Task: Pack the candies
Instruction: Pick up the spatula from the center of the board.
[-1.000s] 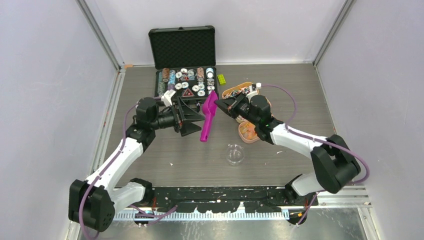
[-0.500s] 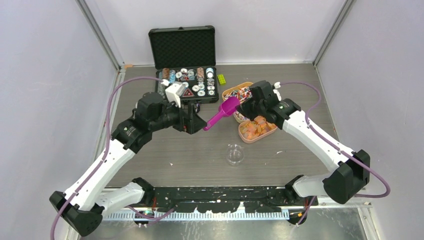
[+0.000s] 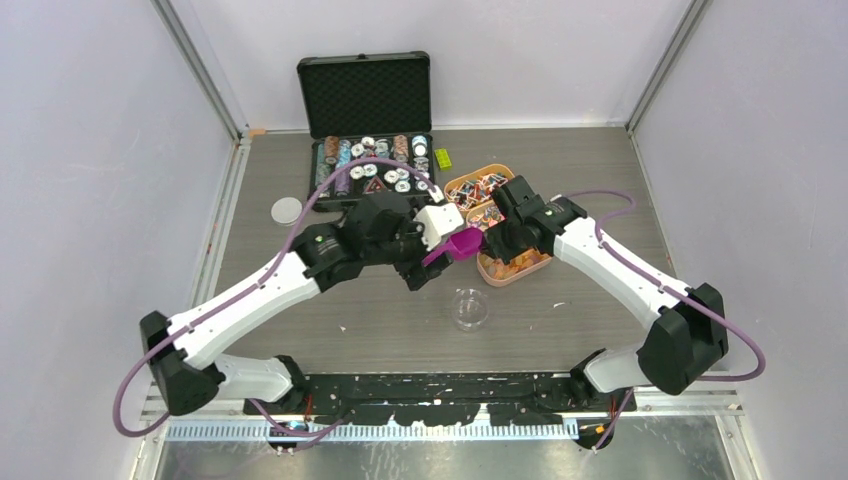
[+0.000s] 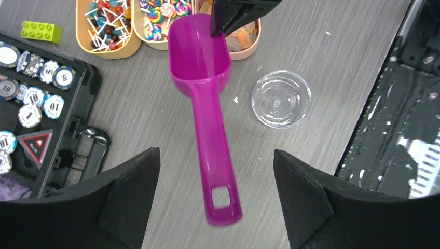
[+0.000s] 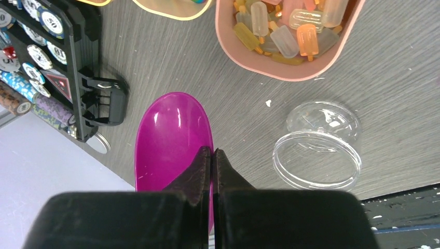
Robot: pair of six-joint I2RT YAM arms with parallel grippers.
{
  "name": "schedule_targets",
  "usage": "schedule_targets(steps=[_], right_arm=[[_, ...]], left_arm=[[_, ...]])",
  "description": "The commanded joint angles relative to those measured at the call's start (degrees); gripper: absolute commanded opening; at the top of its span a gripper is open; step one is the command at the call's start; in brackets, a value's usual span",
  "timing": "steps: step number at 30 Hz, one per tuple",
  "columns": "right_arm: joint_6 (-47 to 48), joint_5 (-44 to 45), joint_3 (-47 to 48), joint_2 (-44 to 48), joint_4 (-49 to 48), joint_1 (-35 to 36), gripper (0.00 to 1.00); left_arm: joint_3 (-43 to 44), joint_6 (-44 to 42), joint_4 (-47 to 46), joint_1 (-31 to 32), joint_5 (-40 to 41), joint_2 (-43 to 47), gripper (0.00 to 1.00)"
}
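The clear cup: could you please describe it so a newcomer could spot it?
On the grey table, look at the middle, toward the near edge. The clear cup stands nearer than the pink tray of popsicle candies, beside the magenta scoop. Unlike its neighbours, it is transparent and empty.

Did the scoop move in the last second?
Yes. The scoop shifted right, away from the chip case, and is now beside the candy tray.
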State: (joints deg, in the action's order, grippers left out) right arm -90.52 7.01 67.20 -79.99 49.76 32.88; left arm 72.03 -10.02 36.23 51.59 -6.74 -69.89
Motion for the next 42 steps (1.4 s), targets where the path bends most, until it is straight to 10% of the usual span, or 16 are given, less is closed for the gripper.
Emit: schedule_targets(steps=[1,20,26,42], right_arm=[[-3.11,0.38,-0.93,2.96,-0.47,-0.13,0.0],[-4.31,-1.5,-3.86,4.88,-4.52,-0.53,0.0],[-5.28,-1.54,-4.8,5.84,-5.7,-0.5,0.0],[-5.98,-3.54,-7.14,5.74,-8.42,-0.56,0.0]], left_arm=[[3.76,-6.3,0.75,0.79,2.3,-4.19,0.8],[-1.45,-3.18,-5.29,0.79,-1.08,-1.43,0.3],[-3.25,-1.91,-5.44,0.66,-0.1,-0.46,0.55],[-6.4,-1.34,-8.63,0.06,-1.43,-1.22,0.55]])
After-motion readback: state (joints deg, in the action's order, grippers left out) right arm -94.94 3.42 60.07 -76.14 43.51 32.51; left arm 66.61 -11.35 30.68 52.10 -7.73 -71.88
